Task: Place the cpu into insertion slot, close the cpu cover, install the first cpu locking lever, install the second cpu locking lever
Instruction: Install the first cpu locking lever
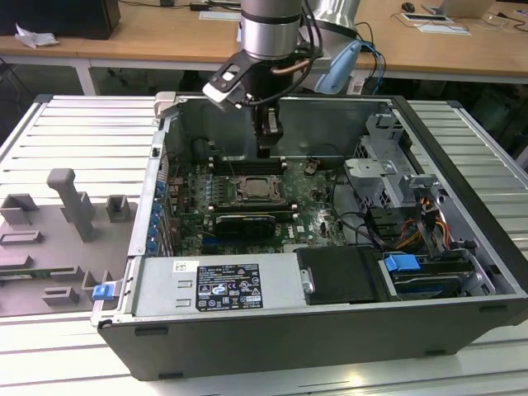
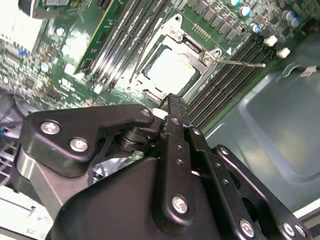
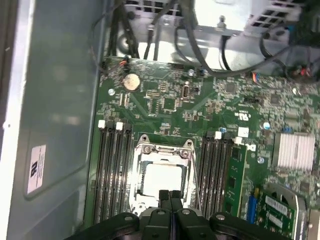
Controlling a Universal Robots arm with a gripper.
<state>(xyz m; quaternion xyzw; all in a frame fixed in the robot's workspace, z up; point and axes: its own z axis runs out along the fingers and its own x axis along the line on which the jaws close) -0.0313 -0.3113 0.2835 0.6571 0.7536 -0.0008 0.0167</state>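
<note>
Exterior view, case: the open computer case (image 1: pixel 462 272) lies on its side on the ribbed worktop (image 1: pixel 74 132). The board therefore faces up and the insertion slot (image 1: pixel 261 190) can be reached from above.
Exterior view, end effector: the end effector (image 1: pixel 266 150) hangs inside the case, pointing down. It is just past the far edge of the insertion slot and clear of the board.
First wrist view, cpu: the cpu (image 3: pixel 161 177) lies flat in the insertion slot, pale face up.
First wrist view, cpu cover: the cpu cover (image 3: pixel 165 149) lies down around the cpu, framing it through its window. Placing and covering are judged done.
First wrist view, fingertips: the fingertips (image 3: pixel 163 196) meet with no gap and hold nothing. A closed tip is judged suited to pushing a thin part rather than grasping it.
First wrist view, memory slots: the memory slots (image 3: pixel 112 170) flank the insertion slot on both sides, so access is narrow.
Second wrist view, locking lever: a thin locking lever (image 2: pixel 240 63) juts out from a corner of the insertion slot, across the memory slots. It is judged not latched.
Second wrist view, end effector: the closed tip sits near the edge of the insertion slot. Contact cannot be told.
</note>
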